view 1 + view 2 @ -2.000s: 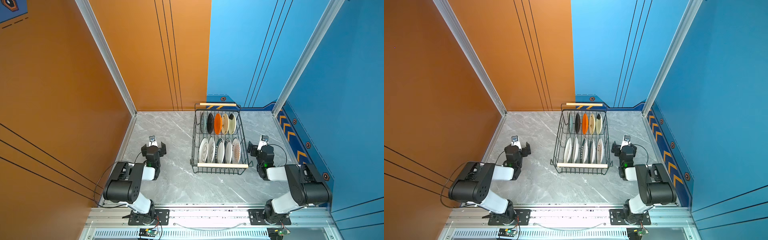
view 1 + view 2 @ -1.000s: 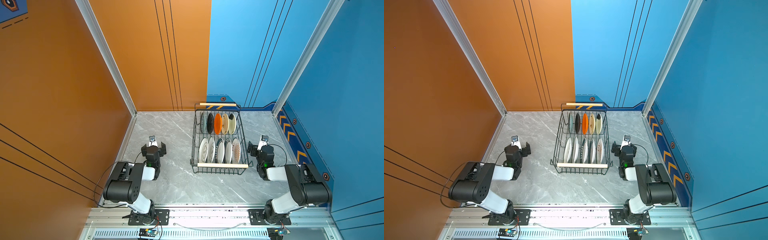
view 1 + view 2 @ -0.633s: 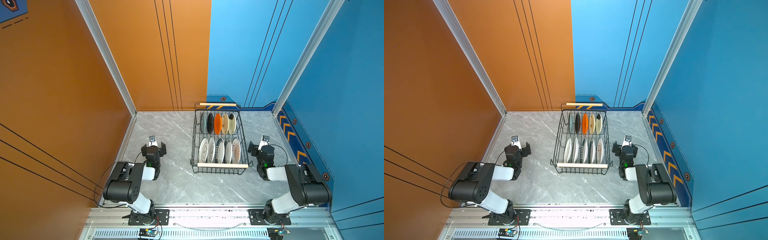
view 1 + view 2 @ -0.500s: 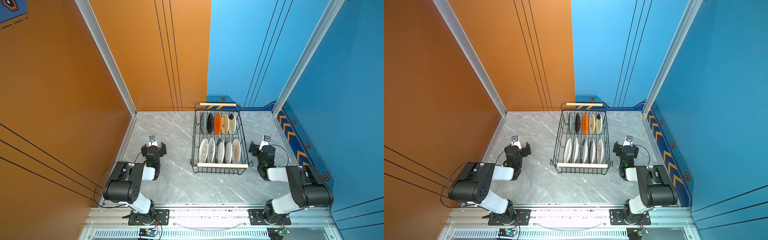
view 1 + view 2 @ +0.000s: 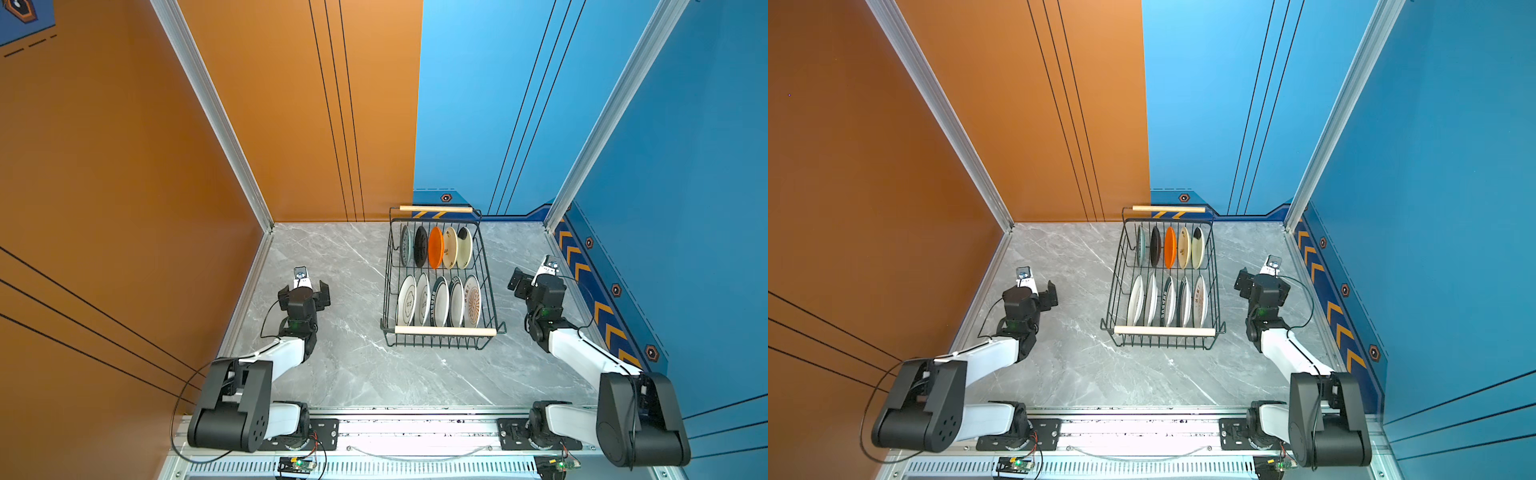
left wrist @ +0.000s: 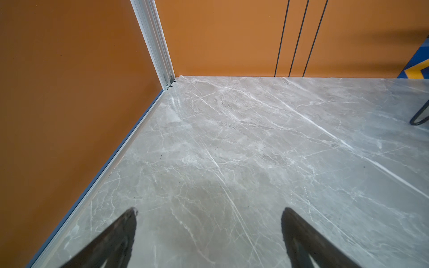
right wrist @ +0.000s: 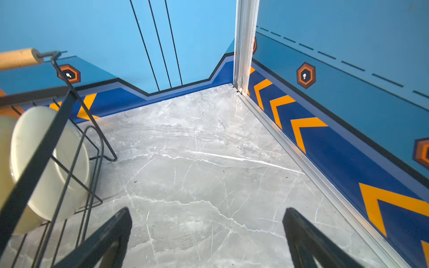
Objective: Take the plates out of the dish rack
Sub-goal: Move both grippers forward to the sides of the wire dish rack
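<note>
Both arms have shifted slightly beside the dish rack (image 5: 444, 331), left fingers (image 6: 116, 236) and right fingers (image 7: 111, 234) both spread wide and empty, so all ten plates (image 5: 435, 248) remain racked.

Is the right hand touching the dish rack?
Apart. In both top views, bare tabletop shows between the open right hand and the dish rack.

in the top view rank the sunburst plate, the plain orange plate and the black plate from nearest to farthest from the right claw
1. sunburst plate: right end of the near row in the dish rack, on the side facing the right claw.
2. orange plate: middle of the far row.
3. black plate: far row, just left of the orange plate.
</note>
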